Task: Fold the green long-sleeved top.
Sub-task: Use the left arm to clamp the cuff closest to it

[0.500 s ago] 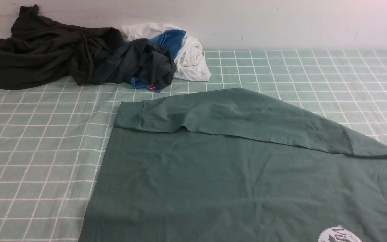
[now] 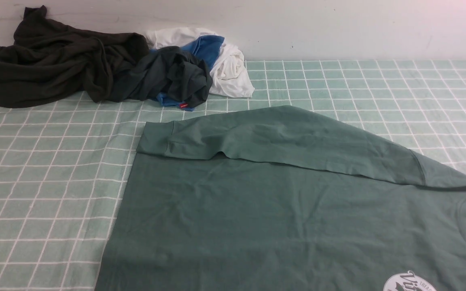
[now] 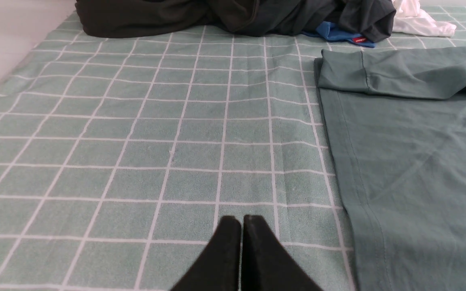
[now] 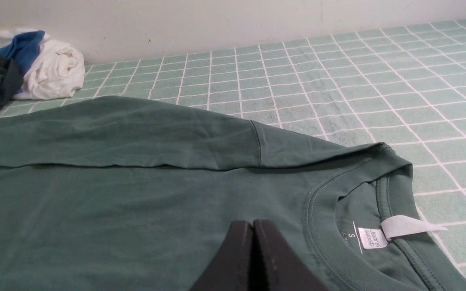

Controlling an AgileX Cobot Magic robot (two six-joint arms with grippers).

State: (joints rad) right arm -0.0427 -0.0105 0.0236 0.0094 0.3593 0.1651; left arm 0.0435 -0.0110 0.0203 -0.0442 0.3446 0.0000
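The green long-sleeved top (image 2: 281, 218) lies flat on the checked cloth, neck toward the right, hem toward the left. Its far sleeve (image 2: 281, 141) is folded across the body, with the cuff (image 2: 156, 139) at the hem end. The white chest logo (image 2: 409, 283) shows at the bottom edge. My left gripper (image 3: 241, 220) is shut and empty over bare cloth, left of the hem (image 3: 346, 161). My right gripper (image 4: 252, 224) is shut and empty above the chest, beside the ribbed neck (image 4: 338, 210) with its white label (image 4: 403, 227). Only a bit of my left gripper shows in the front view, at the bottom left corner.
A pile of clothes lies at the back left by the wall: a blackish-olive garment (image 2: 51, 60), a dark teal one (image 2: 168, 76), a blue one (image 2: 206, 46) and a white one (image 2: 229, 68). The green-and-white checked cloth (image 2: 47, 182) covers the table.
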